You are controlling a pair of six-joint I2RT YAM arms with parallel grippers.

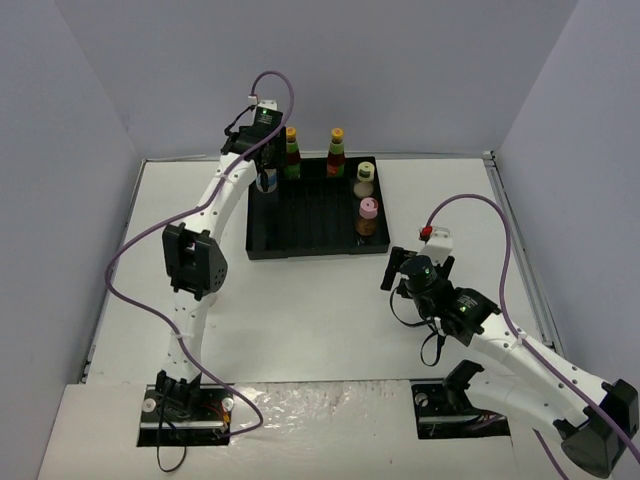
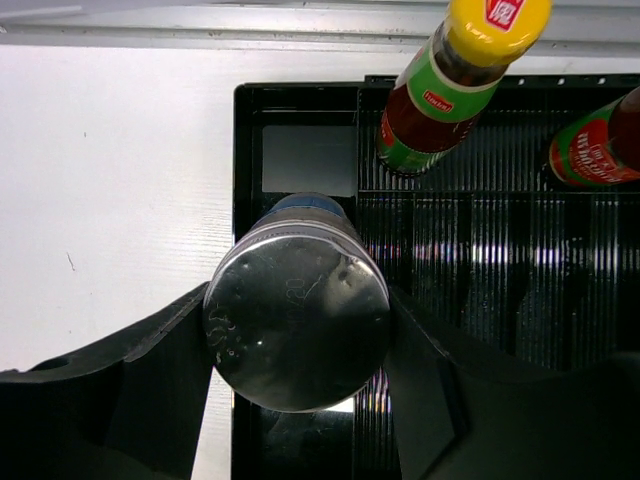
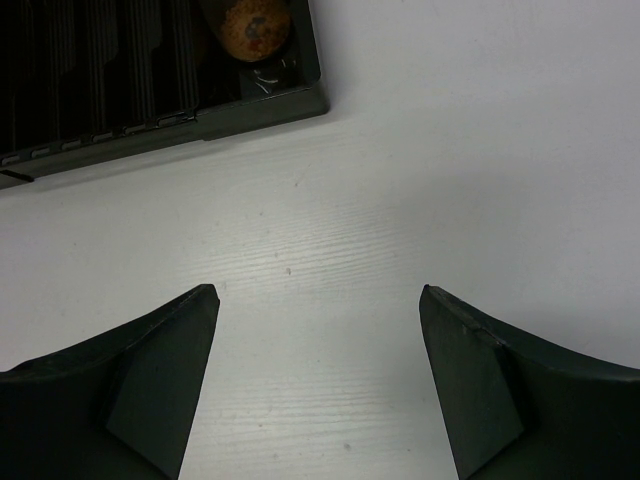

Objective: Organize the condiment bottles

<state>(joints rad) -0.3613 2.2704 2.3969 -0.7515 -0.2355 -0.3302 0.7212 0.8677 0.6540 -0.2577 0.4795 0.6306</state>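
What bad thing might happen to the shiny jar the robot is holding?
1. The left gripper holds the jar right beside the left wall of the tray. If it goes down off-centre, it might catch that wall and tip over.
2. A red bottle stands close behind the jar. The arm might knock it over when it lifts away.

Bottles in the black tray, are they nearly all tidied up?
Nearly. Four stand in the tray: two red bottles at the back, the cream bottle and the pink-capped bottle on the right side. The left gripper holds a silver-capped jar at the tray's back-left corner; letting go looks like what's left. The right gripper is open and empty.
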